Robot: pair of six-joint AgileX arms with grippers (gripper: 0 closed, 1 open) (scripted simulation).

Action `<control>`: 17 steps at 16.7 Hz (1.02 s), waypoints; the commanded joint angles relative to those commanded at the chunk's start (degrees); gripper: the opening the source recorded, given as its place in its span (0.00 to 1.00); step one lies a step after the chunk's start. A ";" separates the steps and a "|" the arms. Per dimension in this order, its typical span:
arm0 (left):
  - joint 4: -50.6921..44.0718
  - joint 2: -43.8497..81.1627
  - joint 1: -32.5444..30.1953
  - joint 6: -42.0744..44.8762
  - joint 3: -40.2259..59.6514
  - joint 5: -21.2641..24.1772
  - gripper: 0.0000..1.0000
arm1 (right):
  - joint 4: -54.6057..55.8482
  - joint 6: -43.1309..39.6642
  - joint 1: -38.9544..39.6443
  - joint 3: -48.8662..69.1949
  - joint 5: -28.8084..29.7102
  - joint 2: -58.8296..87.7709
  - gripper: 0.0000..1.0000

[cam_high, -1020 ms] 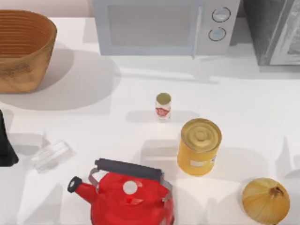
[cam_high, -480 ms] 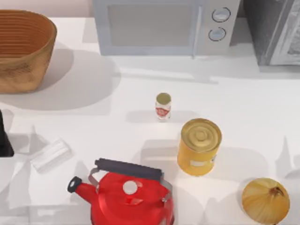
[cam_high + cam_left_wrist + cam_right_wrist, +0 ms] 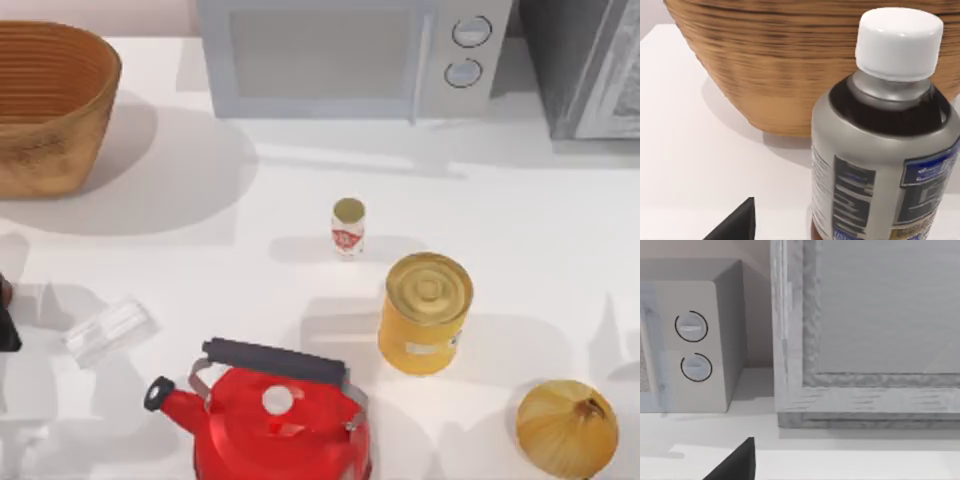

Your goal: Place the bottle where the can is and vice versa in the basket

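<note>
The bottle, tiny and white with a red label and olive-gold top, stands upright at the table's middle. Just to its right and nearer the front stands the can, large and yellow-orange with a ribbed gold top. The two are apart. The woven wicker basket sits at the far left back corner, and its outer wall looms close in the left wrist view. A dark sliver of my left gripper shows at the table's left edge, far from both. A dark part of my right gripper faces the back wall's appliances.
A red kettle with a black handle stands at the front centre. A clear block lies left of it and an onion at front right. A microwave and a grey cabinet line the back. A silver white-capped bottle stands before the basket.
My left arm has slid further left, leaving just a sliver at the top view's edge. The bottle, can and other objects have not moved.
</note>
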 joint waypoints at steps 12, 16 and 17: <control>4.80 6.71 0.55 0.29 1.75 0.95 1.00 | 0.00 0.00 0.00 0.00 0.00 0.00 1.00; 3.70 11.61 -2.24 -0.40 7.92 -1.72 1.00 | 0.00 0.00 0.00 0.00 0.00 0.00 1.00; 3.74 13.14 -3.11 -0.59 9.48 -2.56 1.00 | 0.00 0.00 0.00 0.00 0.00 0.00 1.00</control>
